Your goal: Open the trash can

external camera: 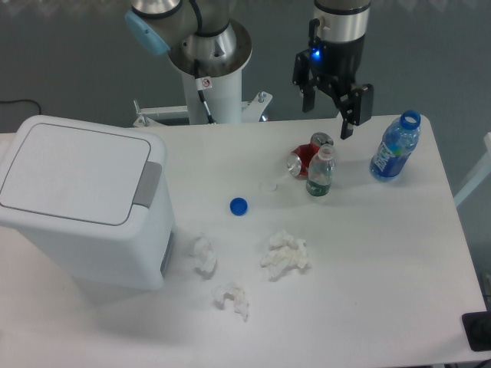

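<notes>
1. You have the trash can (80,199) at the left end of the table (368,291). Its flat lid is down, and the grey button strip (149,184) runs along the lid's right edge.
2. Your gripper (328,115) hangs above the table's far edge, well to the right of the trash can and apart from it. Its two fingers are spread with a clear gap between them, and they hold nothing.
3. Just below the gripper, far right of the trash can, a small clear bottle (320,173) with a green label stands upright and has no cap on. One crushed red can lies touching it from behind.
4. Further right again, you see a blue-labelled bottle (395,147) standing upright with a blue cap on.
5. A loose blue cap (238,205) lies on the table between the trash can and the small bottle.
6. Three crumpled white tissues sit to the right of the trash can's front corner: one (204,254) just beside it, one (232,297) nearer you, and a larger one (285,254) further right.
</notes>
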You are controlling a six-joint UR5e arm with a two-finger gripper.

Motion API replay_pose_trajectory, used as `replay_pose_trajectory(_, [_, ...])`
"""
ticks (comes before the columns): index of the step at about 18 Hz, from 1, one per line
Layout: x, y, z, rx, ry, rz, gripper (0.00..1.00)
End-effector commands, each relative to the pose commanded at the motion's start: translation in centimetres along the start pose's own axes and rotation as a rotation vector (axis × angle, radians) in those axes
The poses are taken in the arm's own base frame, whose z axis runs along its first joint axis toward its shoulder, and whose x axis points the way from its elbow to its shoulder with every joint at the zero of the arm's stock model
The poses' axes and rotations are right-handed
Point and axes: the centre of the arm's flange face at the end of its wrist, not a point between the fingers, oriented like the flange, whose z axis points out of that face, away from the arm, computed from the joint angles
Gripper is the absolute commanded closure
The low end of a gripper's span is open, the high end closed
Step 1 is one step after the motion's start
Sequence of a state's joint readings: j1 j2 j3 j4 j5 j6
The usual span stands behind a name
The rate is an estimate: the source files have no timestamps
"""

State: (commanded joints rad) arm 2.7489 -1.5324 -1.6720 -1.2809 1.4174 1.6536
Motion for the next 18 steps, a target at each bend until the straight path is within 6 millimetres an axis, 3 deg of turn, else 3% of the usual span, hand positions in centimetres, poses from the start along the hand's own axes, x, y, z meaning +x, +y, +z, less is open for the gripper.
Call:
replay_pose_trajectory(13, [0.1, 0.1, 0.3, 0.001, 0.009, -0.116, 0.00])
replay_pose_trajectory(18, [0.0, -0.4, -0.9, 0.013, -0.013, -0.223, 0.00])
